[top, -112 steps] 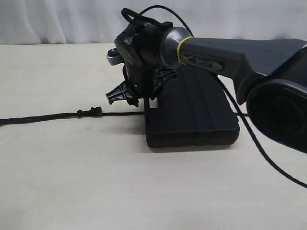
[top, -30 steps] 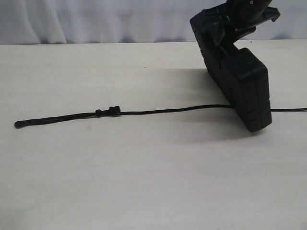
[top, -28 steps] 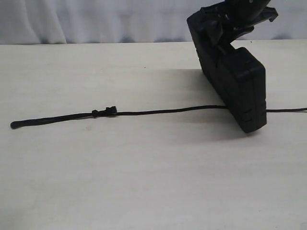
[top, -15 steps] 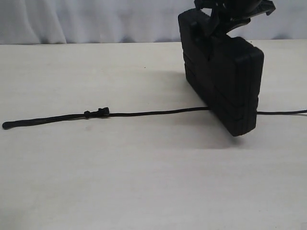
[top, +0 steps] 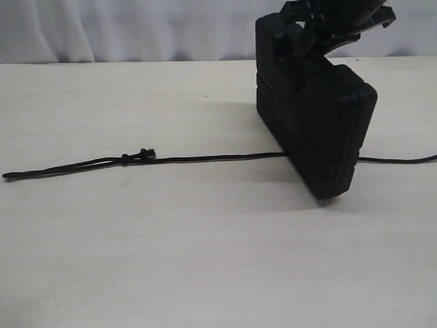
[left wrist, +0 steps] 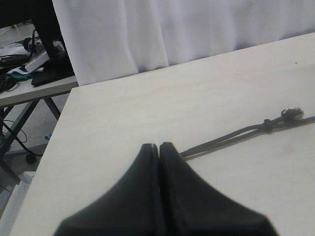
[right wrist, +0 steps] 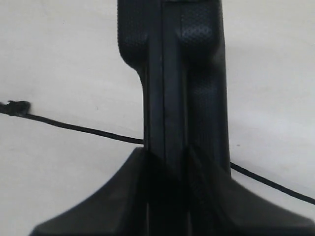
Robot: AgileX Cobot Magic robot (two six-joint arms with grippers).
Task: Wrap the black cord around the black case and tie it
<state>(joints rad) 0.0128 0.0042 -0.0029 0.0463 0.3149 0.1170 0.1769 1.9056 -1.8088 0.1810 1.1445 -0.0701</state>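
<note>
Though partly hidden, cord [top: 205,158] behind case [top: 314,123]

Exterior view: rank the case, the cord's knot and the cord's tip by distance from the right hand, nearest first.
1. The case: gripped at its top by the right hand, on the right of the view.
2. The knot: on the cord, left of centre.
3. The cord tip: at the far left edge.

Black case [top: 314,123] at table [top: 205,260] R; black cord [top: 205,158] L–R past its base.
</note>
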